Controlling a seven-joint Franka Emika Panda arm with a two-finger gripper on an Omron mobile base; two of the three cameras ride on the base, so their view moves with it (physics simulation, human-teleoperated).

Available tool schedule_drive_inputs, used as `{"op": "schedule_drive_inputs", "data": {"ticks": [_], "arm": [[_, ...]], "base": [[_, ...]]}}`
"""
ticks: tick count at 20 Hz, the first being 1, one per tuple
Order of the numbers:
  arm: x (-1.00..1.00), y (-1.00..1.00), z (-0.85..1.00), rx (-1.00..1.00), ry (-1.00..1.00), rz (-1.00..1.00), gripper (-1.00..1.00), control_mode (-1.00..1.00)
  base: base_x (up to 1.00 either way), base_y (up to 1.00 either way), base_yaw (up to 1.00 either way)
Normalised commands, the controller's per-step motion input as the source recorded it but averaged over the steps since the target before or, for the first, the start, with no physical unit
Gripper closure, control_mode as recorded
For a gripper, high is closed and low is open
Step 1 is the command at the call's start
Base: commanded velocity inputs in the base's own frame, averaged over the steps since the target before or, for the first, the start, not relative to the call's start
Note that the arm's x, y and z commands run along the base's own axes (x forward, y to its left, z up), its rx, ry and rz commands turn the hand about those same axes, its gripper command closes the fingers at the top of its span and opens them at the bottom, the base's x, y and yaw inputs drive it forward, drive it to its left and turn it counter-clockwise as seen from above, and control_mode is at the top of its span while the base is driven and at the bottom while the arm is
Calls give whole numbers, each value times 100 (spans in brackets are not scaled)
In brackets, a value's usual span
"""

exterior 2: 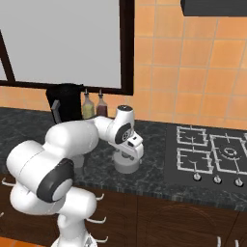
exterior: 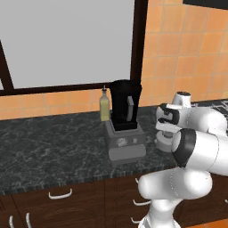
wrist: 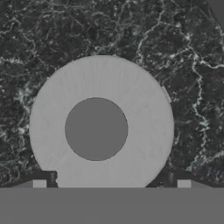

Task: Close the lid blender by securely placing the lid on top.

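Note:
The lid [wrist: 101,124], a light-grey disc with a darker grey knob in its middle, lies flat on the dark counter. My gripper [wrist: 111,183] hangs straight above it, open, with one small fingertip [wrist: 39,183] showing on each side of the disc's near rim. In the base views the lid [exterior: 163,143] [exterior 2: 126,166] sits right under the hand [exterior: 165,129] [exterior 2: 128,150], to the right of the blender. The blender [exterior: 125,116] is a tall black jar with a side handle on a boxy grey base, its top uncovered. My arm partly hides the blender [exterior 2: 67,102] in the right base view.
A slim yellowish bottle [exterior: 104,106] stands behind the blender by the wall, and another, darker bottle [exterior 2: 101,104] stands next to it. A gas hob [exterior 2: 212,154] lies to the right of the lid. The counter's front edge [exterior: 67,180] runs above drawers.

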Motion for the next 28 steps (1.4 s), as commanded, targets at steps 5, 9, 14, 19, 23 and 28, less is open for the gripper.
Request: {"op": "schedule_drive_inputs", "data": {"ticks": [5, 9, 14, 19, 23, 28], "arm": [[23, 0, -11, 0, 0, 0, -100, -100], [14, 0, -15, 0, 0, 0, -100, -100], [20, -1, -10, -1, 0, 0, -100, -100], [7, -2, -9, -1, 0, 0, 100, -100], [0, 0, -12, 0, 0, 0, 100, -100], [0, 0, 0, 0, 0, 0, 100, -100]], "base": [[0, 0, 0], [0, 0, 0], [0, 0, 0], [0, 0, 0], [0, 0, 0], [0, 0, 0]]}}
